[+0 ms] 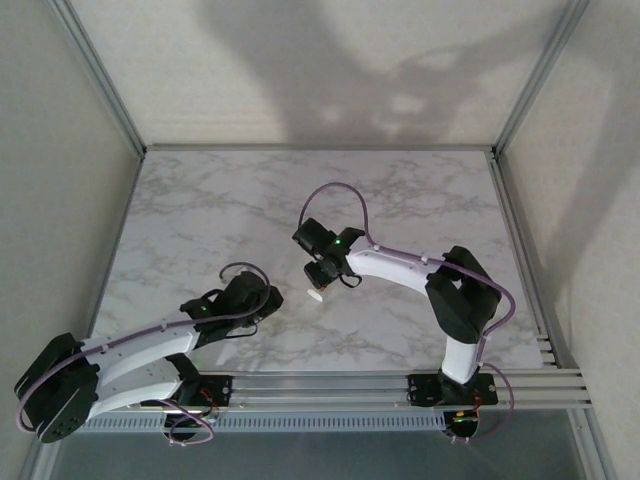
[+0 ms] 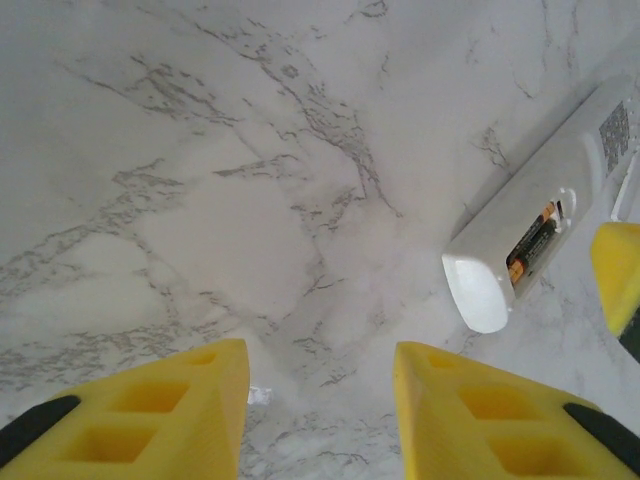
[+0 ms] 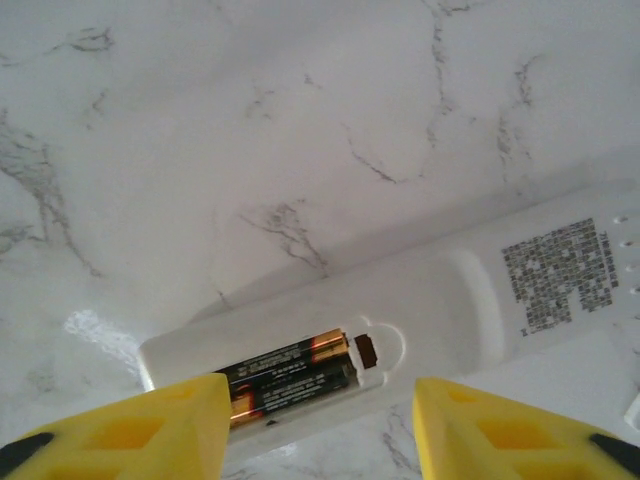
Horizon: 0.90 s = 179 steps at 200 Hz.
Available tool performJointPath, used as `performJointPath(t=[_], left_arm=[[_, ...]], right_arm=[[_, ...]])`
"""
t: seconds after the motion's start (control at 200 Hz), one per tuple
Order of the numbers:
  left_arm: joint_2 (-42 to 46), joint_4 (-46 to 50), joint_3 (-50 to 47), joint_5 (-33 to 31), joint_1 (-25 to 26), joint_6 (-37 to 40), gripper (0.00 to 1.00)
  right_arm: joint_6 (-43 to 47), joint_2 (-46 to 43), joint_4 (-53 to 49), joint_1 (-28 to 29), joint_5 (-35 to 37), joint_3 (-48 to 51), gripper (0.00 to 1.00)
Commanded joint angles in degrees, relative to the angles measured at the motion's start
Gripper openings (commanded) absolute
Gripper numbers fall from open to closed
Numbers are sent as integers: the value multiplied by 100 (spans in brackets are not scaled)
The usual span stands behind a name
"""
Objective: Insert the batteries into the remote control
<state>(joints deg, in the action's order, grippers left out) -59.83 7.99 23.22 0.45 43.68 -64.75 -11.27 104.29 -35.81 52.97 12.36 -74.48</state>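
The uncovered batteries (image 3: 290, 370), lower centre, could be knocked from the remote (image 3: 450, 300) by the right gripper (image 3: 320, 390), open and empty like the left gripper (image 2: 320, 350).

Remote: slim white plastic remote control (image 3: 420, 310), printed back up, lying crosswise just beyond the jaws.
Batteries: two dark cylindrical batteries (image 3: 290, 375) in its open compartment.
Gripper: right gripper (image 3: 320, 415), jaws apart.

Bright, soft overhead light; broad blurry shadows on the back wall (image 1: 330, 80); my wrist views are hazy, with glare on the tabletop (image 3: 92, 330).
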Motion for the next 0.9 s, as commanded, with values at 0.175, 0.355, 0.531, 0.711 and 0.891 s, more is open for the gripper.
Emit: performJointPath(t=[0.175,0.355,0.531,0.711,0.891], left_arm=[[-99,19,176,83,36,147,43],[-143,8,187,96,33,168,43],[-221,-30,259,120,35,258,43],[-482,-36,495,156,36,492,43],[-1000,-335,767,310,26,802,43]], right_arm=[[12,411,43,-59,125,64,47],[46,579,165,-79,174,149,47],[64,704,246,-80,250,285,47],[-24,450,157,-100,324,238,48],[-284,-89,-100,-338,440,17,53]])
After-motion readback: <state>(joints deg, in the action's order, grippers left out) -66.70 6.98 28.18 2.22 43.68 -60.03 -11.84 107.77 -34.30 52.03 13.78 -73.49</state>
